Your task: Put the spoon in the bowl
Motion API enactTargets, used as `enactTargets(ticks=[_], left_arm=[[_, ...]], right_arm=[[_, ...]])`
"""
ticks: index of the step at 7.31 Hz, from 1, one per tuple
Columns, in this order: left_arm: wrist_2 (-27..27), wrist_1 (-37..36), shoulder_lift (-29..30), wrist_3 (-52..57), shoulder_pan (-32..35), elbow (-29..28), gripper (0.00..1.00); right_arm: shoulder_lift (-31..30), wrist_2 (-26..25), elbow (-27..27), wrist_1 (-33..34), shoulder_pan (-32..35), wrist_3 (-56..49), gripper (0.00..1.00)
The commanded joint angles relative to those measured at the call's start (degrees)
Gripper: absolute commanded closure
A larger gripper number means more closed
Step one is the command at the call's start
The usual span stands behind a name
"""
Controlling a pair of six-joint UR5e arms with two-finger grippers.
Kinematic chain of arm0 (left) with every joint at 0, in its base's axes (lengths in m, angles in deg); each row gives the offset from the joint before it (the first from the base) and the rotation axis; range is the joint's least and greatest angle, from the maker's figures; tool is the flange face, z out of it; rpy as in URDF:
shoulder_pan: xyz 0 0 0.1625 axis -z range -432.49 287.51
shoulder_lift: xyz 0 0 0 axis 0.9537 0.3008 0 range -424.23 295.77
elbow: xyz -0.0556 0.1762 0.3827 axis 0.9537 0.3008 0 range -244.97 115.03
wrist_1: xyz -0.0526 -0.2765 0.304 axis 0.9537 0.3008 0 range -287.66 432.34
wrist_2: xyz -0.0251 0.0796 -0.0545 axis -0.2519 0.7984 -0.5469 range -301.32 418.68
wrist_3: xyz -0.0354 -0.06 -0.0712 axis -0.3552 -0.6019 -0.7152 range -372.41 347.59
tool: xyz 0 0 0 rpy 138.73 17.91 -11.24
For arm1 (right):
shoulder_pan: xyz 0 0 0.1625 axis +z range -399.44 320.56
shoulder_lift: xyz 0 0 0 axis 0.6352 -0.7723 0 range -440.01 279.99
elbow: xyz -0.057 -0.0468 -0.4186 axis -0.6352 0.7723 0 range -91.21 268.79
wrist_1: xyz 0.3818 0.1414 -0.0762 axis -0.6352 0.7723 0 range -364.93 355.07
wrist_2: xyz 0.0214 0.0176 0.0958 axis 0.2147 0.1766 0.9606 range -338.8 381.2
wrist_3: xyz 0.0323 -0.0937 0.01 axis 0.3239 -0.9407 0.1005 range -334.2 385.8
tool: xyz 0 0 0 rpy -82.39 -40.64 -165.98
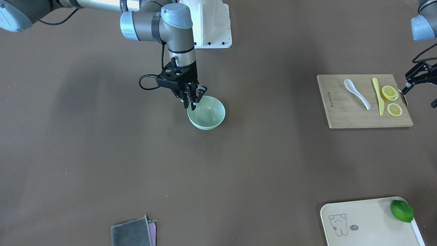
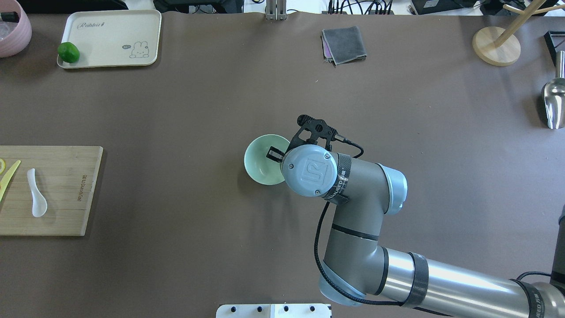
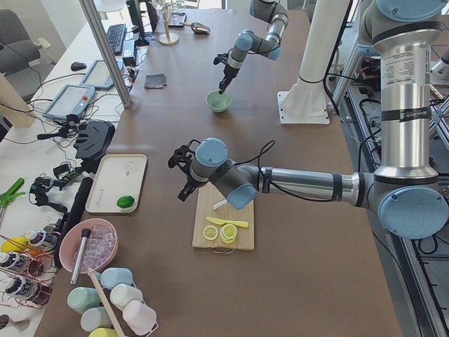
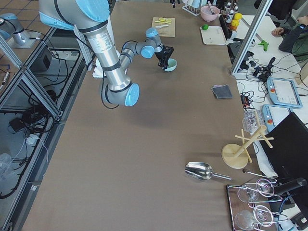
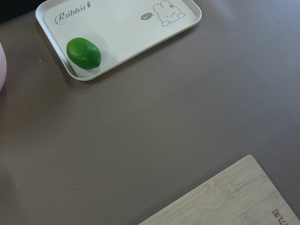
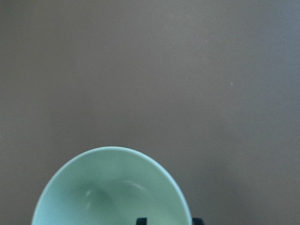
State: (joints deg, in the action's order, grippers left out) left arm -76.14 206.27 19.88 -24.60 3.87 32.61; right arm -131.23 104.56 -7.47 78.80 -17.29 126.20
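Right gripper (image 1: 193,96): fingers apart, straddling the rim of the bowl (image 1: 210,116). The right wrist view shows one fingertip inside the rim and one outside, with nothing clamped. Read all clock directions from the overhead view, with 12 o'clock pointing away from the robot.

1. Right arm pose. The forearm enters from 5 o'clock and the wrist points down at a slight tilt. The fingers meet the bowl rim at about 4 o'clock.
2. Left arm pose. The forearm reaches out level above the cutting board (image 1: 344,116). The left gripper (image 1: 418,98) hangs off the board's 9 o'clock edge, cut by the frame. Its fingers look apart and hold nothing.
3. Spoon location. The spoon (image 1: 356,94) lies flat on the board, well apart from the bowl at the bowl's 9 o'clock. Its scoop points to 6 o'clock. The yellow knife (image 1: 378,95) lies beside it at 9 o'clock, with lemon slices (image 1: 390,92) beyond.
4. Room to move. You have bare table (image 2: 176,176) between board and bowl. A tray (image 2: 106,39) holding a lime (image 2: 69,52) sits at the bowl's 10 o'clock. A folded cloth (image 2: 344,44) sits at 1 o'clock, near the far edge.
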Motion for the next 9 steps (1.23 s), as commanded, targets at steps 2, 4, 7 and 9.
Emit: enactTargets(ticks=[2, 4, 7, 9], left_arm=[[0.60, 5.08, -0.09, -25.30, -5.31, -0.02, 0.02], [2.44, 6.88, -1.83, -44.79, -11.46, 0.68, 0.02], [14.56, 6.97, -11.14, -53.19, -18.78, 4.37, 0.03], [19.05, 7.06, -11.86, -54.78, -21.76, 3.76, 0.04]], right_arm=[[-3.68, 8.42, -9.01, 3.34, 9.79, -11.75, 0.00], [-13.15, 19.95, -14.90, 3.10, 20.25, -26.32, 0.00], [-23.55, 35.34, -16.86, 2.57, 36.16, -45.84, 0.00], [-28.74, 41.07, -16.51, 2.66, 43.21, -59.99, 0.00]])
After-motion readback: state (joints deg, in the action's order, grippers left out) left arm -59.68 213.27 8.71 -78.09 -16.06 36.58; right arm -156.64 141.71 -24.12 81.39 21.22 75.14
